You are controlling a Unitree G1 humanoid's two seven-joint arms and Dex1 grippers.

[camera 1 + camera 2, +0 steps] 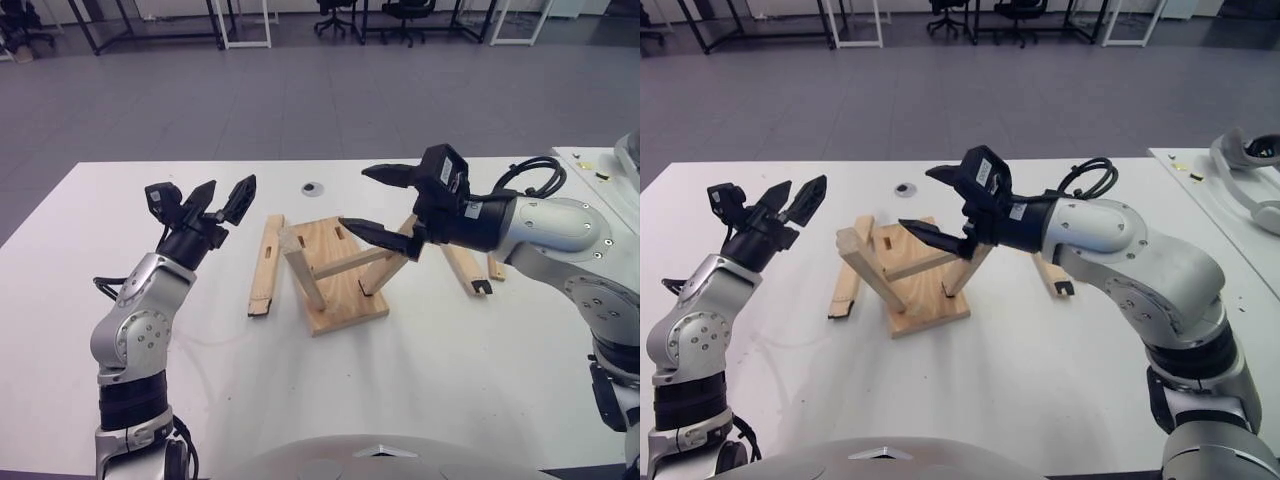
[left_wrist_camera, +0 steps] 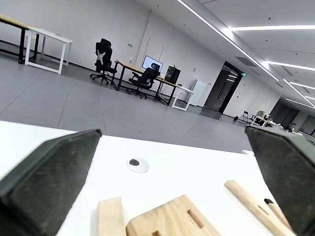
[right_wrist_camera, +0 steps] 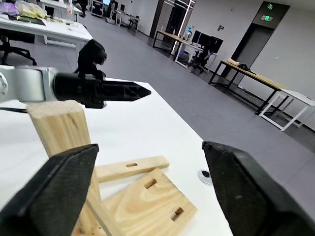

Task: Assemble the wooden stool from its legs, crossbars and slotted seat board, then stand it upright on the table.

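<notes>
The slotted seat board (image 1: 345,300) lies flat mid-table. On it stands a frame of two legs (image 1: 301,268) joined by a crossbar (image 1: 350,263), tilted. One loose leg (image 1: 265,265) lies left of the board, another loose leg (image 1: 464,268) to its right. My right gripper (image 1: 354,197) is open just above the frame's right leg, its lower finger near the crossbar, holding nothing. My left gripper (image 1: 222,200) hangs open above the table, left of the loose leg. The right wrist view shows the near leg's top (image 3: 61,128), the board (image 3: 147,201) and the left gripper (image 3: 123,91) beyond.
A small round grommet (image 1: 313,188) sits in the table behind the board. A short wooden piece (image 1: 496,268) lies beside the right loose leg. A side table (image 1: 1215,190) with white gear stands to the right. Bare tabletop spreads in front.
</notes>
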